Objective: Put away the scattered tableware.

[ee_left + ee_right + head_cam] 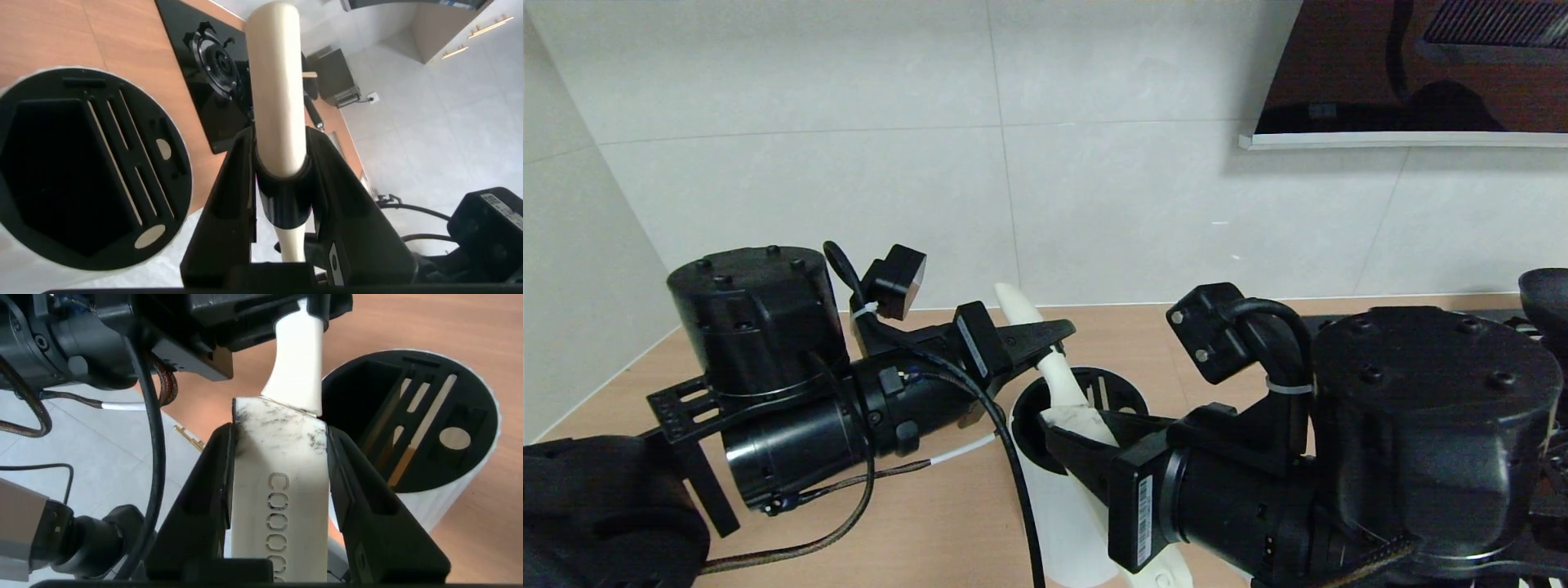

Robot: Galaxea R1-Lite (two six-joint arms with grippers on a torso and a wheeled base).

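Left end effector clamps white knife by handle, right end effector clamps blade. Over slotted holder on bench. Likely regrip for slotting.

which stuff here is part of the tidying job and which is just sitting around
Part of the job:
- white knife, handle in the left gripper, blade in the right gripper
- slotted utensil holder, under the knife

Just lying about:
- gas hob
- wooden counter
- range hood
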